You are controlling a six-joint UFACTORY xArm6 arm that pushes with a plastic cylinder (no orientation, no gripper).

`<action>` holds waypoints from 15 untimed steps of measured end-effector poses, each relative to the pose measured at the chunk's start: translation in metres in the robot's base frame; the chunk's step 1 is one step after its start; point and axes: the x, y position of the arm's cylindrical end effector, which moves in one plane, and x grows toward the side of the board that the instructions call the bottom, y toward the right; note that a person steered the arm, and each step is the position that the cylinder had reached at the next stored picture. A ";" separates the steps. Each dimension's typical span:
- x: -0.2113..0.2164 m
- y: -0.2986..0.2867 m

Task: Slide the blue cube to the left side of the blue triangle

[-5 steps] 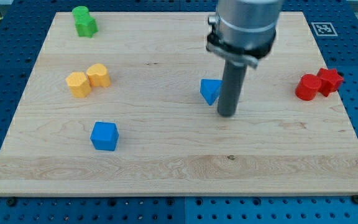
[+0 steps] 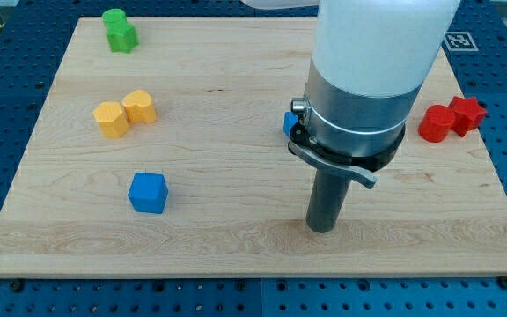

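The blue cube [image 2: 148,192] sits on the wooden board [image 2: 236,70] at the lower left. The blue triangle [image 2: 288,122] is near the middle, mostly hidden behind the arm's grey body; only a small blue edge shows. My tip [image 2: 321,228] rests on the board toward the view's bottom, well right of the blue cube and below the blue triangle, touching neither.
Two green blocks [image 2: 119,29] sit at the top left. Two yellow blocks [image 2: 124,113] sit at the left, above the blue cube. Two red blocks [image 2: 451,119] sit at the right edge. The arm's wide body covers the board's upper middle right.
My tip has moved toward the view's bottom, away from the blue triangle's right side. The arm now hides most of the triangle. No block has moved.
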 end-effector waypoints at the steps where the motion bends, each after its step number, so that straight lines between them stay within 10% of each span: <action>1: 0.000 -0.016; 5: 0.008 -0.261; 12: -0.045 -0.099; 15: -0.079 -0.120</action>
